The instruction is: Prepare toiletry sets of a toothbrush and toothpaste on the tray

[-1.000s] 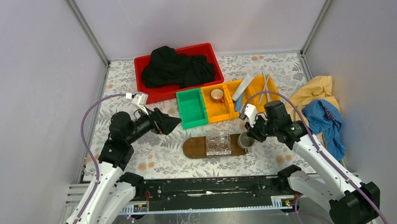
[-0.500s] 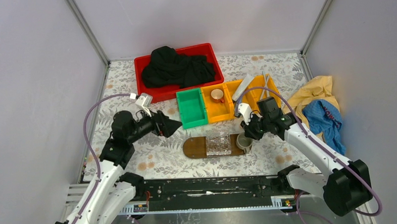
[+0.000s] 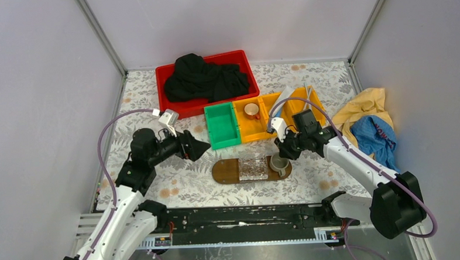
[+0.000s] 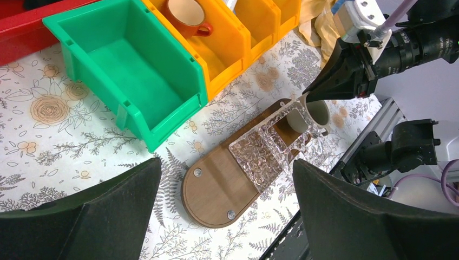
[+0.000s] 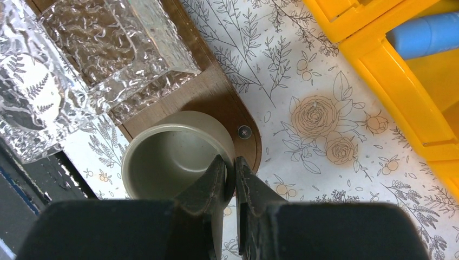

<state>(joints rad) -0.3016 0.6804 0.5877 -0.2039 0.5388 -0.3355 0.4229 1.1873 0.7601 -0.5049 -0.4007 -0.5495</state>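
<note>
Right gripper (image 5: 230, 162) pinched tight on the rim of cup (image 5: 162, 157), at the right end of tray (image 5: 214, 95). Left gripper (image 4: 225, 161) spread wide, empty, left of tray. Blue toothpaste (image 5: 427, 33) in yellow bin (image 5: 400, 70) beyond tray

**Item 1: left arm** (image 3: 125, 190). I log it rising from its base at the near left. The elbow is bent and the forearm reaches right, toward the middle of the worktop (image 3: 183, 182).

**Item 1a: left gripper** (image 3: 199, 146). It hangs above the worktop with its jaws wide apart. On its wrist camera I see the two dark fingers (image 4: 81, 219) spread to the lower corners.

**Item 2: right arm** (image 3: 358, 165). I log it climbing from the near-right base and leaning left, wrist pitched downward.

**Item 2a: right gripper** (image 5: 230, 165). The jaws are nearly together, pinching the wall of a grey-green cup (image 5: 162, 154). One finger is inside the rim, the other outside.

**Note:** the grippers face each other, well apart.
</note>
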